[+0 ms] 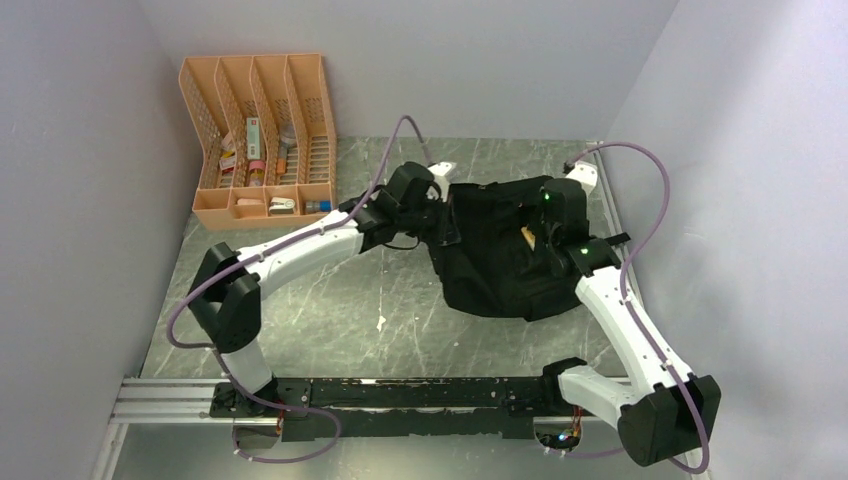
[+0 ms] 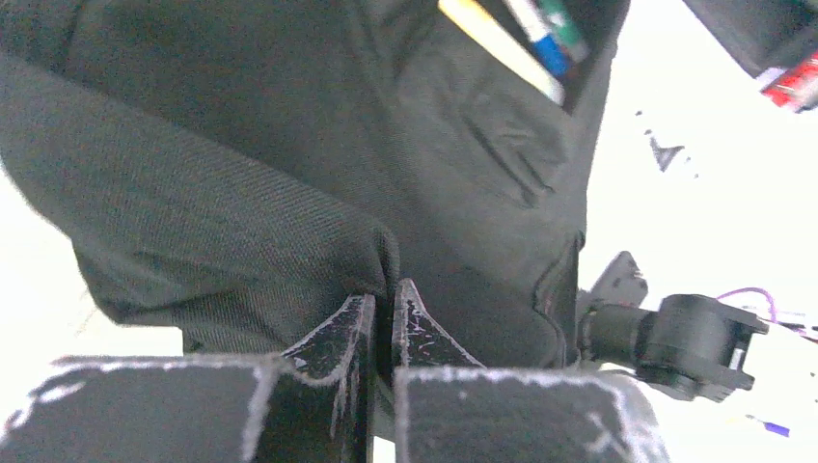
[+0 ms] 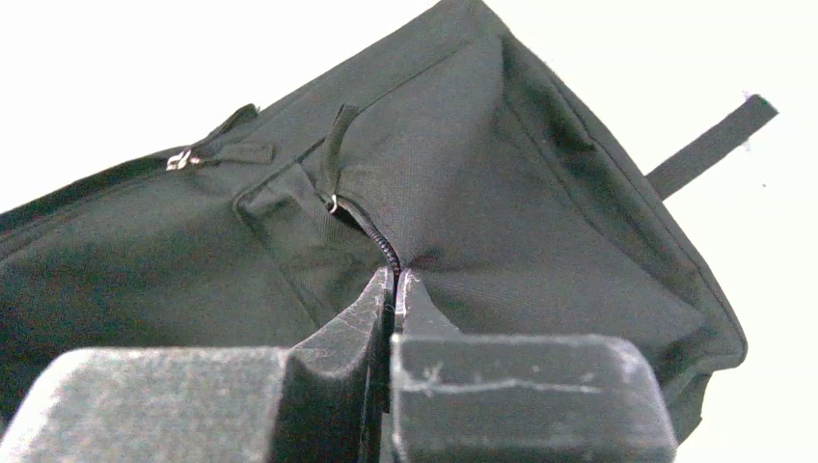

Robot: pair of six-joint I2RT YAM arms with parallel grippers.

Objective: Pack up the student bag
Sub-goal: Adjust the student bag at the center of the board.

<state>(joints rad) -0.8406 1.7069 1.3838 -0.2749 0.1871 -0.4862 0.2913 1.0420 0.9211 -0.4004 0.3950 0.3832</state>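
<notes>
Basically a limp load: the student bag (image 1: pixel 495 265) lies mid-table toward the right, between both arms. It is soft black fabric, likely light, and it sags and folds, so seams or the zipper edge are better holds than flat panels. Nearer, the right gripper (image 3: pixel 395 282) is clenched on a fabric ridge beside the zipper (image 3: pixel 378 239). The left gripper (image 2: pixel 384 294) pinches a fold of the bag's side. Pen-like items (image 2: pixel 550 39) show in its pocket. The orange organiser (image 1: pixel 262 140) sits far-left, well apart.
</notes>
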